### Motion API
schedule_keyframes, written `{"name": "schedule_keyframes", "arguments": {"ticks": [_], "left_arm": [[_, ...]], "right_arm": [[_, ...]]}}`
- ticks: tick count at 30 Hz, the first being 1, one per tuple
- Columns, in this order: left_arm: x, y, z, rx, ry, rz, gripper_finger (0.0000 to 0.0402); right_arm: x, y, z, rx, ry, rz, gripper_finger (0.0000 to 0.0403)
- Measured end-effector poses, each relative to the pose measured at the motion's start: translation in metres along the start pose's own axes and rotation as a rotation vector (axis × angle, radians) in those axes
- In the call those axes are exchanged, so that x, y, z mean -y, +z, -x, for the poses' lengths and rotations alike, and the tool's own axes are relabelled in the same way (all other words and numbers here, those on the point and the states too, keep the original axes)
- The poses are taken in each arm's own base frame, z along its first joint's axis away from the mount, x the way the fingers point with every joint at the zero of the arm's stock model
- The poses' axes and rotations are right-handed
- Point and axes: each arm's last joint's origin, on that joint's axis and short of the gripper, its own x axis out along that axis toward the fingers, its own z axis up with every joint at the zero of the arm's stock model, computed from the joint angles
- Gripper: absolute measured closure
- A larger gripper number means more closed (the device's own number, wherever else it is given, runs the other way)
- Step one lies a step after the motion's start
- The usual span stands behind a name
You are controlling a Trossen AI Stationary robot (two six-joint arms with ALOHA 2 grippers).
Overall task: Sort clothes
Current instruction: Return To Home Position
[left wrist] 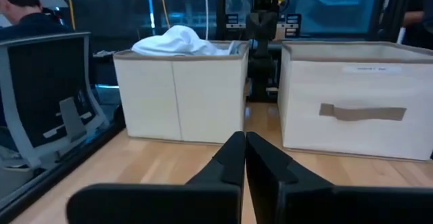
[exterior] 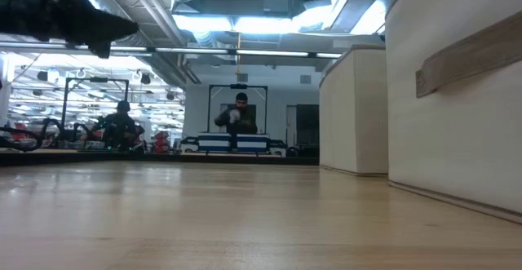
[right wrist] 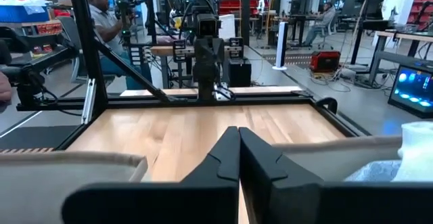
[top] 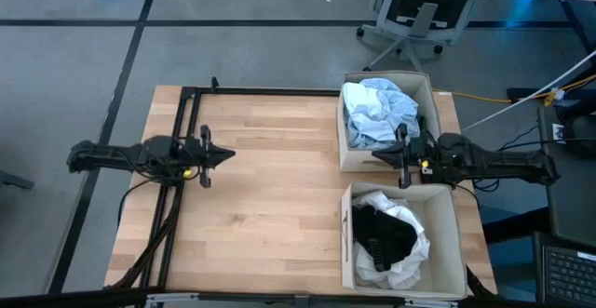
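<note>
**High view: clothes (top: 377,111) lie in two beige boxes, arms held well apart**

From above we see the desk (top: 270,206) with two beige fabric boxes along its right side. The top box (top: 342,131), at the picture's top, holds a heap of pale blue and white clothes that reaches its rim. The bottom box (top: 454,252) holds a black garment (top: 384,234) lying on a white garment (top: 410,257).

The left gripper (top: 230,156) hangs over the left part of the desk, well apart from both boxes and pointing toward them. In the left wrist view we see its fingers (left wrist: 226,163) pressed together, pinching nothing. Beyond them the two boxes stand side by side, with white cloth (left wrist: 177,40) heaped above one rim and a strap handle (left wrist: 362,112) on the wall of the other.

The right gripper (top: 375,154) hangs over the edge of the top box, on the side that faces the bottom box, and points across the desk at the left arm. In the right wrist view we see its fingers (right wrist: 260,163) pressed together as well, holding nothing, with a beige rim and pale blue cloth (right wrist: 379,170) just below them.

In the low view we see the box walls on the right, bare wood in front, and a person (exterior: 239,115) far back in the room. An office chair (top: 424,10) stands on the floor beyond the desk.
</note>
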Motion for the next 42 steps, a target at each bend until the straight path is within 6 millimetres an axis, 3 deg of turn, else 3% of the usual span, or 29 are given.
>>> {"name": "schedule_keyframes", "arguments": {"ticks": [8, 21, 42], "left_arm": [[-0.003, -0.023, 0.007, 0.052, 0.023, 0.018, 0.0398], [-0.003, -0.024, 0.007, 0.055, 0.008, -0.007, 0.0396], [-0.003, -0.032, 0.007, -0.041, 0.02, -0.01, 0.0399]], "right_arm": [[0.0, -0.016, 0.0, 0.025, -0.001, -0.005, 0.039], [-0.001, -0.054, 0.001, 0.146, 0.029, -0.013, 0.0396], [0.0, -0.052, 0.002, 0.19, 0.017, -0.041, 0.0395]]}}
